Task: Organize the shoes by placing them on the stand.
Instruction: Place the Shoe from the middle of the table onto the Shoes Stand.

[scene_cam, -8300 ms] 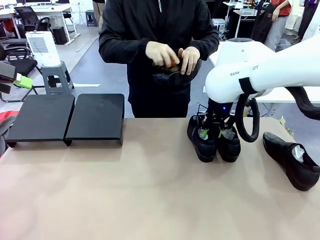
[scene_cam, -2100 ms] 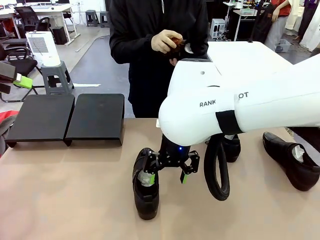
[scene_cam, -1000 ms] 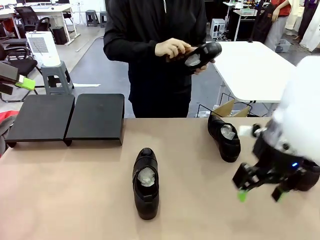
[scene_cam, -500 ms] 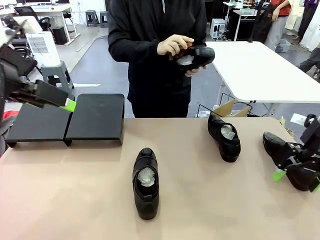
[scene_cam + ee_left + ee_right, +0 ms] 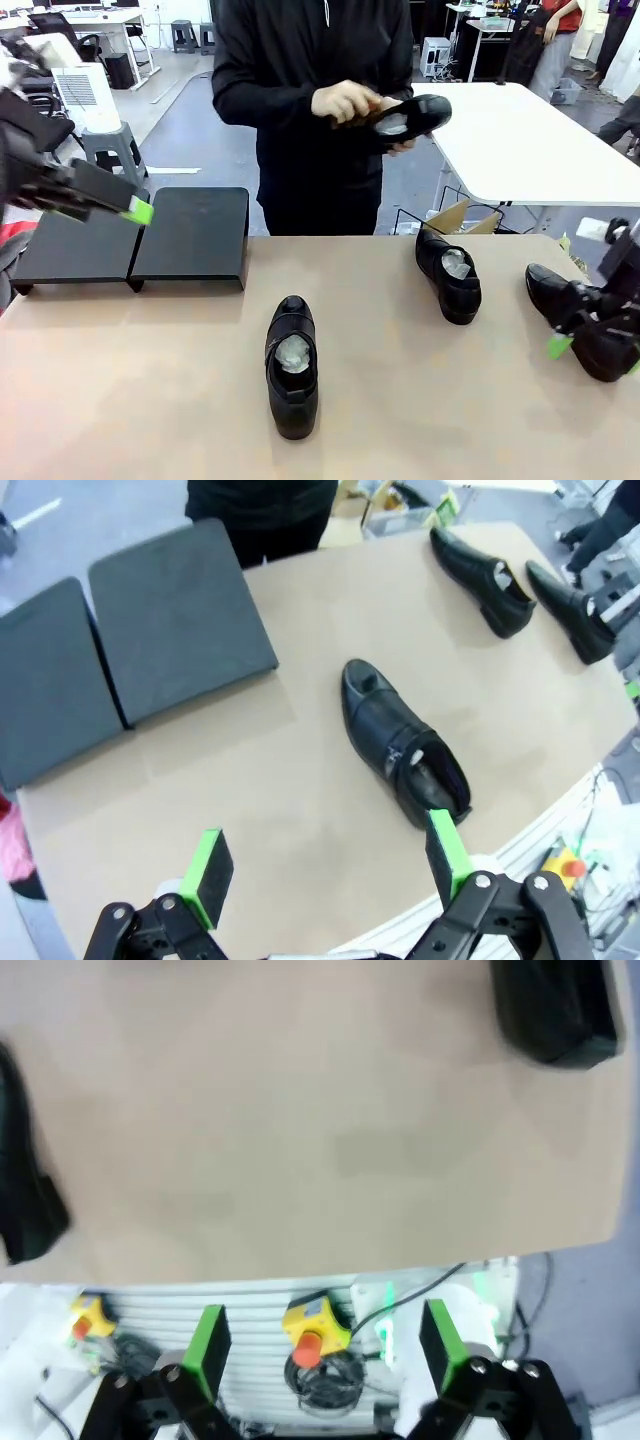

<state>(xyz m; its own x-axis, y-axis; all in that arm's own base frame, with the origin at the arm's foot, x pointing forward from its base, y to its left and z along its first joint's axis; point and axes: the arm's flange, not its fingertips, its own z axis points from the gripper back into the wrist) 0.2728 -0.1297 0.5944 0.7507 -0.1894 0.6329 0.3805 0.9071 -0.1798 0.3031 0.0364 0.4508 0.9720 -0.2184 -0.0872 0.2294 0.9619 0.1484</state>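
Three glossy black shoes lie on the tan table: one in the middle (image 5: 291, 366) (image 5: 404, 742), one at the back right (image 5: 450, 276) (image 5: 481, 568), and one at the far right (image 5: 557, 292) (image 5: 566, 611). The person holds another shoe (image 5: 408, 117) in both hands above the far edge. The stand (image 5: 190, 236) (image 5: 172, 622) is a pair of low matte black platforms at the back left, with nothing on top. My left gripper (image 5: 118, 198) (image 5: 327, 865) hovers open high up, on the near side of the stand. My right gripper (image 5: 590, 342) (image 5: 323, 1347) hangs open by the table's near edge, short of the far-right shoe, partly covering it in the front view.
The right wrist view looks down at the table's near edge, with a yellow box carrying a red button (image 5: 304, 1333) below it. A white table (image 5: 505, 140) stands behind at the right, and a grey stool (image 5: 110, 152) at the back left.
My right arm has swung from the table's middle to the far right edge. My left gripper has come in on the near side of the stand. The person has turned the held shoe.
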